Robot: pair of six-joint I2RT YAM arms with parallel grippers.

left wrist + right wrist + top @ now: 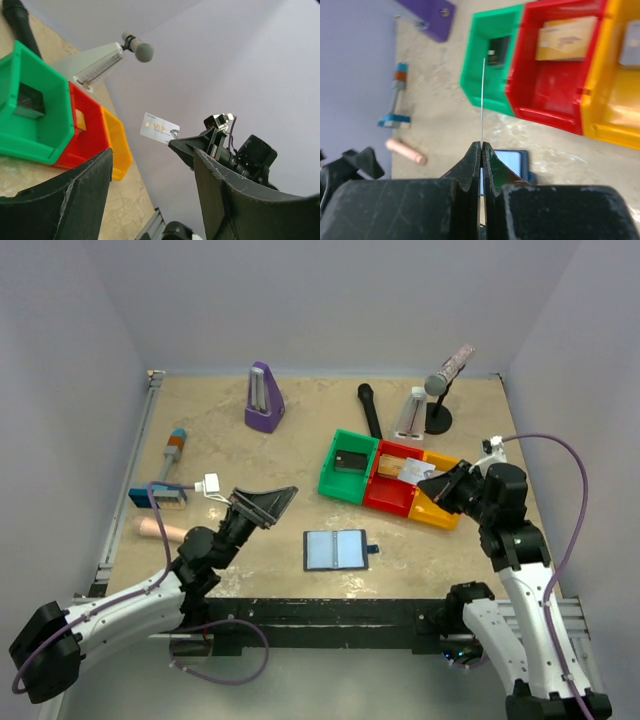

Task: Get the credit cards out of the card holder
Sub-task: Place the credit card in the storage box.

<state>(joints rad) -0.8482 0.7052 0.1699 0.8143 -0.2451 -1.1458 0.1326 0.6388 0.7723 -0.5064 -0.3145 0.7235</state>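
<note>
Just right of centre in the top view, three bins stood side by side, green (335, 485), red (388, 502) and yellow (435, 512). A purple metronome (264, 398), a black mic (370, 410) and a stand mic (445, 375) sat in the upper part. A brush (158, 496) and a pink cylinder (160, 530) lay at the left. The card holder (336, 550) lay open and flat on the tabletop (300, 455) at lower centre, between the two arms.

The right hand (432, 485) hung over the red and yellow bins, covering part of them. Its wrist view showed the card (483, 95) only edge-on, as a thin line, and the holder was half hidden behind the fingers there. The dark thing in the green bin was hard to make out.

The right hand was pressed together, pinching the pale card, marked VIP, clear of the tabletop. The left hand (278, 505) was spread wide and raised, pointing toward the right hand, with nothing between its fingers.
</note>
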